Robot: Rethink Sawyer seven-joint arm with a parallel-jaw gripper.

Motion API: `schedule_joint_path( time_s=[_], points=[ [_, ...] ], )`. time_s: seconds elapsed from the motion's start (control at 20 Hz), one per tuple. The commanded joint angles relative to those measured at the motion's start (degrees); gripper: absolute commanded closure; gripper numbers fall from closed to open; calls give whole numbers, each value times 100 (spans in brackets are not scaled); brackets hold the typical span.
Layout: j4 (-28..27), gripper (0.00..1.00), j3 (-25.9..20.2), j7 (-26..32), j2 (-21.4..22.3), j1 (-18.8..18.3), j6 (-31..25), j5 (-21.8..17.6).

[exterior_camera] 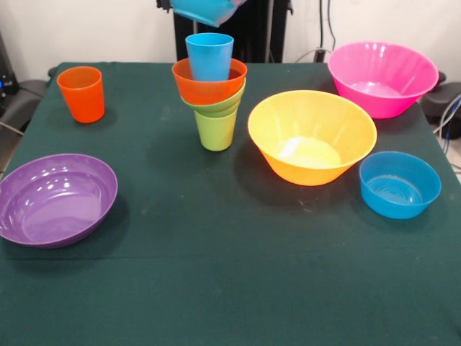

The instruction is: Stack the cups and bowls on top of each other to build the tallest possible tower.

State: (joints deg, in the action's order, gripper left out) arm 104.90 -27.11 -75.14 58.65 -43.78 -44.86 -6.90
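The tower stands at the table's middle back: a lime green cup at the base, a small green bowl on it, an orange bowl above that, and a light blue cup upright inside the orange bowl. Straight above the tower, at the picture's top edge, a blue bowl hangs in the air, clear of the light blue cup. My gripper holds it, with only dark bits showing at the edge. An orange cup stands alone at the back left.
A purple bowl lies at the front left. A large yellow-orange bowl sits right of the tower, a pink bowl at the back right, and another blue bowl at the right edge.
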Motion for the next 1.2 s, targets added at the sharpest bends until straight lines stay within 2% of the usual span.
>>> schedule_joint_path(
  time_s=[0.05,0.35,0.65,1.2],
  points=[
    [117,100,205,-750,-385,284,-867,47],
    [123,100,-7,-322,-518,78,-1439,236],
    [230,100,-204,117,-367,-148,-1770,404],
    [491,100,-739,612,-523,-584,-1022,629]
  ],
)
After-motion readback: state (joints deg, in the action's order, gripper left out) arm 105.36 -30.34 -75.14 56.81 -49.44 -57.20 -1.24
